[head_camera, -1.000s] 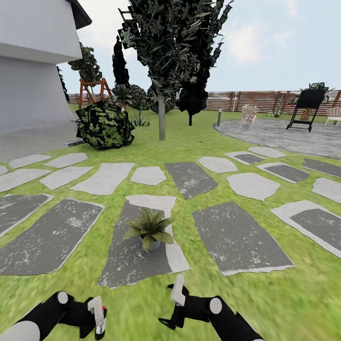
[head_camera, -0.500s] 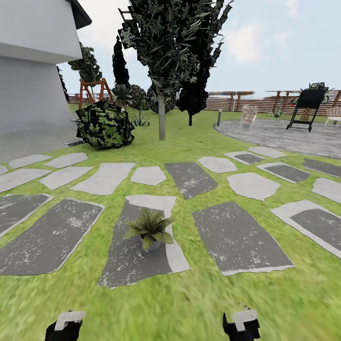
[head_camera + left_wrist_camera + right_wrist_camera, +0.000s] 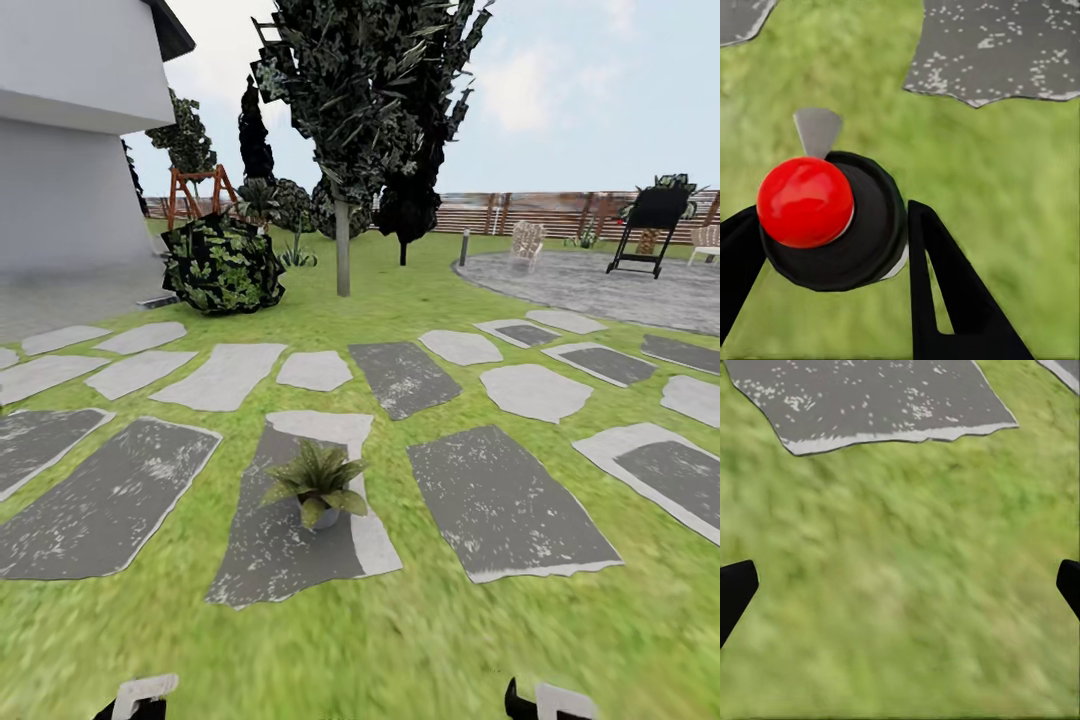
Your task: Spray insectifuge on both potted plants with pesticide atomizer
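Note:
A potted plant [image 3: 318, 485], a low rosette of pointed green leaves, stands on a grey stepping stone [image 3: 270, 540] just ahead of me on the lawn. In the left wrist view my left gripper [image 3: 829, 247] is shut on the pesticide atomizer [image 3: 866, 232], seen end-on as a dark round body with a red knob and a pale grey tip. Its black fingers [image 3: 945, 300] press both sides. My right gripper [image 3: 900, 585] is open over bare grass. In the head view only the pale tips of the left gripper [image 3: 140, 692] and right gripper [image 3: 555, 702] peek over the bottom edge.
Several grey stepping stones cross the grass. A dark leafy bush [image 3: 220, 265] and a tree trunk [image 3: 342, 250] stand farther back, a white house wall [image 3: 70, 180] at left. A paved patio with a black grill [image 3: 645, 235] lies at the right, before the brown slatted fence [image 3: 540, 212].
Both arms have pulled back and down: a second ago they reached into the head view, now only their tips show at its bottom edge. The plant has not moved.

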Available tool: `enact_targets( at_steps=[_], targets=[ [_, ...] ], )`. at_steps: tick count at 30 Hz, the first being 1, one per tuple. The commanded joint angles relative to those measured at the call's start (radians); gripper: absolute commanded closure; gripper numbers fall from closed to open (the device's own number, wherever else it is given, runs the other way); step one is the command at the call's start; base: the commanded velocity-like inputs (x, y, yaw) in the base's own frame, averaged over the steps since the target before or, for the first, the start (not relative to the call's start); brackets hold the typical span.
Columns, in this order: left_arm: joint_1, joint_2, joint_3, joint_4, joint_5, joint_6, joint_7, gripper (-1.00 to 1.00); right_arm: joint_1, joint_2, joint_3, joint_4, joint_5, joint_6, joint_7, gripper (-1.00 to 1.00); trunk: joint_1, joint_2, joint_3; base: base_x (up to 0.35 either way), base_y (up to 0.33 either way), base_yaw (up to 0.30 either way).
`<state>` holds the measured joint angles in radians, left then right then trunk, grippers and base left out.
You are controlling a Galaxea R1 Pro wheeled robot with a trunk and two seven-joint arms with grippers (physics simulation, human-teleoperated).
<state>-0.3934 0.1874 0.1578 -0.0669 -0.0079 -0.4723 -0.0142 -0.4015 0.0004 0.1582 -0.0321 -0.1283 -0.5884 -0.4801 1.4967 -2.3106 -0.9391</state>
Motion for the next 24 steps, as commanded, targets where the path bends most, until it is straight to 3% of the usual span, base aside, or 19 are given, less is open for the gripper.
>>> enact_targets(
  at_steps=[1, 13, 24],
  targets=[
    [-0.001, 0.0, 0.004, 0.001, -0.001, -0.003, 0.0, 1.0, 0.0, 0.001, 0.009, 0.0, -0.012, -0.004, -0.002, -1.0, 0.0, 0.0, -0.002, 0.0, 0.0, 0.15],
    [-0.001, 0.0, 0.005, 0.002, 0.004, -0.008, 0.002, 1.0, 0.0, 0.006, 0.008, 0.001, -0.016, -0.004, -0.002, -1.0, 0.0, 0.0, -0.01, 0.0, 0.014, 0.239],
    [-0.001, 0.001, 0.005, 0.002, 0.004, -0.008, 0.002, 1.0, 0.0, 0.006, 0.007, 0.001, -0.016, -0.005, -0.002, -1.0, 0.0, 0.0, -0.01, 0.0, 0.291, 0.275]
  ],
)
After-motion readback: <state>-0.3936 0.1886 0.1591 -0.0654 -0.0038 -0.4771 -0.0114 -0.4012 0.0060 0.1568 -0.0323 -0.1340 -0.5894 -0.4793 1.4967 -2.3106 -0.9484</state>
